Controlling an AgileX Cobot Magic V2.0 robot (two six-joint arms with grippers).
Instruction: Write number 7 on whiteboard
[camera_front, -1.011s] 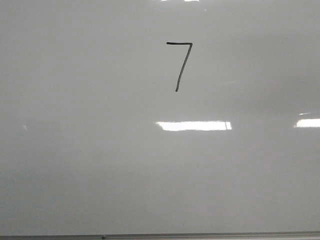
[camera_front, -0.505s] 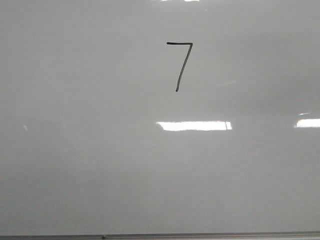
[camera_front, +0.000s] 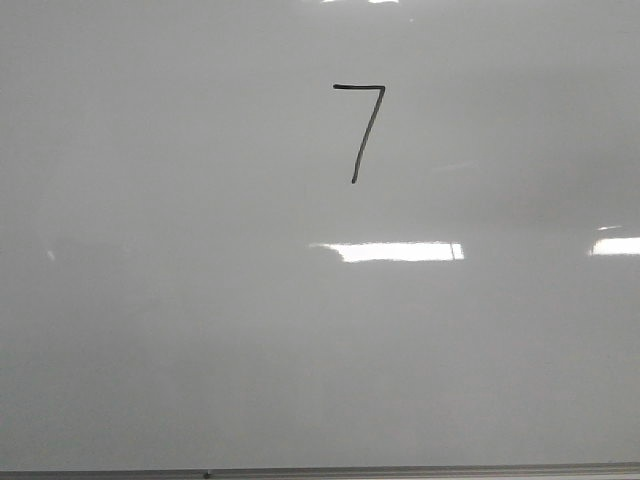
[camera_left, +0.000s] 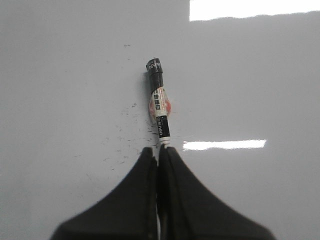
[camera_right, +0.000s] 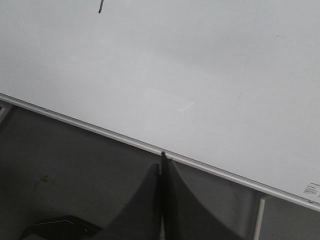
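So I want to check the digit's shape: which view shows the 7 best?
The front view: the whole 7 shows there, top bar and slanted downstroke, on the whiteboard. The right wrist view catches only the stroke's bottom tip at its edge. The left wrist view shows none of it, only the marker.

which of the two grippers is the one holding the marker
The left gripper: its fingers are shut on the marker, which sticks out over the whiteboard. The right gripper is shut on nothing.
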